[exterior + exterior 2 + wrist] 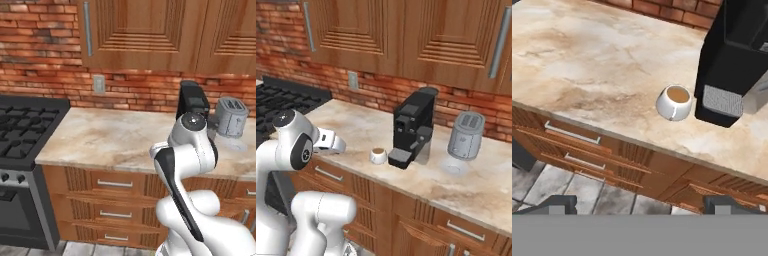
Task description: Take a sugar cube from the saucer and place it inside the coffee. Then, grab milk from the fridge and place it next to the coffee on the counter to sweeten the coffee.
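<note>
a: the claw [640,205] hangs spread wide and empty, off the counter [587,65] edge.

b: and the coffee [674,102]?

a: on the stone just beside the coffee machine [412,127]. the saucer [452,167] sits by the toaster [466,135]; whether a sugar cube is on it i can't tell. nothing looks done yet, milk included.

left base: behind arm, facing table [115,137] and brick wall | right base: same table, coffee machine [413,127] shared | hand: close, down over table edge
</note>
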Available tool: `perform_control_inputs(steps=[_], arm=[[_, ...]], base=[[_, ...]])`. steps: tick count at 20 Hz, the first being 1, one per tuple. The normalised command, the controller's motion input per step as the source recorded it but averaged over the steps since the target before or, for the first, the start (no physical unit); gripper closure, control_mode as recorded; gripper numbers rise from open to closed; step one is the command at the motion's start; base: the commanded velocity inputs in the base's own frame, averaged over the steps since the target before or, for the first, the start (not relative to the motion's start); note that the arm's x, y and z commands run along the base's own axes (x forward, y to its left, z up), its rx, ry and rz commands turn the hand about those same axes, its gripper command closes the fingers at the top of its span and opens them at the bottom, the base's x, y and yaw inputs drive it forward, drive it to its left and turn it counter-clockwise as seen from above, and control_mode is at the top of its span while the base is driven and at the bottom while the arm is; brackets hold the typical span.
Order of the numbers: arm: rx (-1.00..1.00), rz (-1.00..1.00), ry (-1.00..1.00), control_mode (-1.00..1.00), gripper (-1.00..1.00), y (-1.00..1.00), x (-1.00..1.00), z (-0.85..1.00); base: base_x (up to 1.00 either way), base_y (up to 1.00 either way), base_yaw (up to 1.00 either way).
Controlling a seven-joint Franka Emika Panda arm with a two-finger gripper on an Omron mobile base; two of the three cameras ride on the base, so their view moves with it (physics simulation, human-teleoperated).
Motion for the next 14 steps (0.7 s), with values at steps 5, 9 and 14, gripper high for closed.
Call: perform_control_inputs(steps=[5, 9, 14], arm=[[0.00, 0.00, 0.00, 1.00, -1.00, 0.00, 0.00, 0.00], [0.00, 0.00, 0.00, 1.00, -1.00, 0.00, 0.00, 0.00], [0.00, 0.00, 0.00, 1.00, -1.00, 0.00, 0.00, 0.00]], base=[[-0.14, 0.00, 0.43], [-0.03, 0.00, 0.44], [-0.03, 0.00, 0.45]])
